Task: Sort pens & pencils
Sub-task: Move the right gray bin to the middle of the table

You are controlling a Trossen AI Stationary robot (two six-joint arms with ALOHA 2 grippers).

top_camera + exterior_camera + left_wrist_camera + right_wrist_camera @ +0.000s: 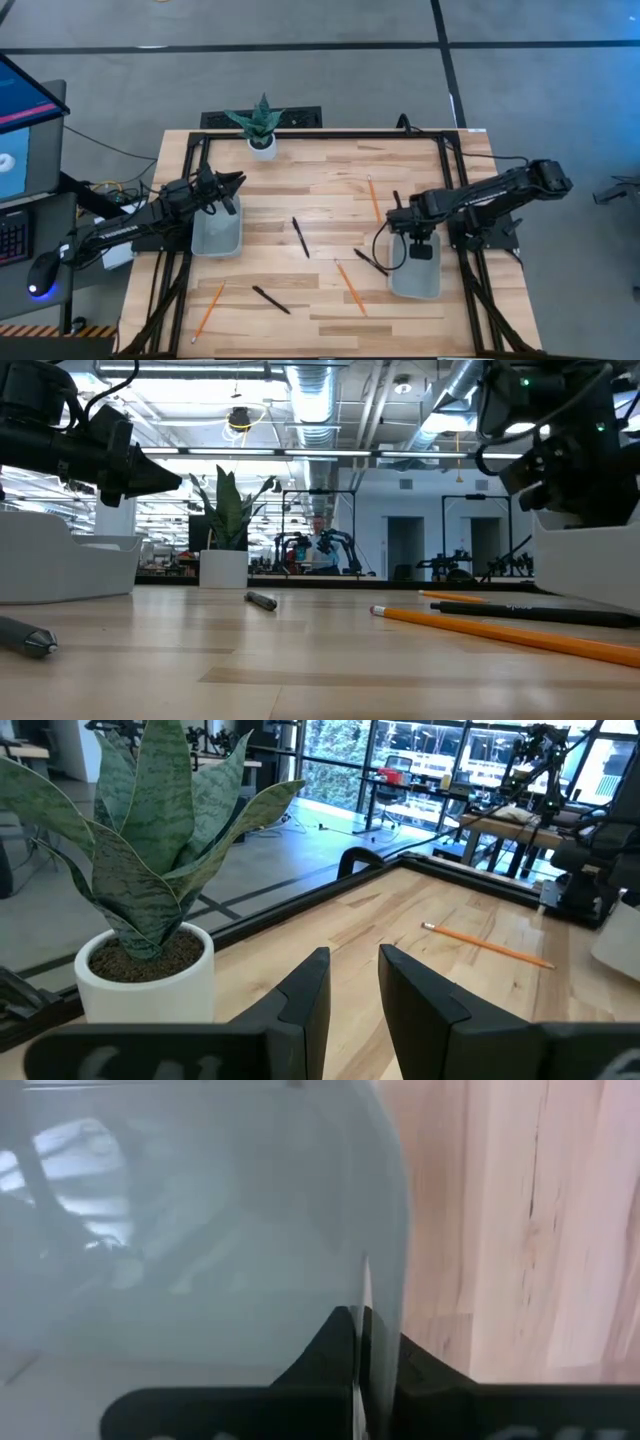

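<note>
Three black pens lie flat on the wooden table: one in the middle (300, 237), one near the front (270, 299), one beside the right bin (370, 262). Three orange pencils also lie flat: far right (374, 200), front middle (350, 288), front left (207, 310). My right gripper (421, 243) points down over the right grey bin (415, 280), fingers shut (362, 1330) at the bin's wall. My left gripper (238, 181) stands level above the left grey bin (216, 238), open (355, 985), nothing between its fingers. My right gripper is shut right at the curved wall (392, 1250) of the right bin, coming from above. Whether the fingers touch or pinch the wall I cannot tell.
A potted plant (262, 125) stands at the far edge, left of centre, just ahead of my left gripper (150, 920). A black frame (320, 134) runs round the table. There is bare wood between the two bins.
</note>
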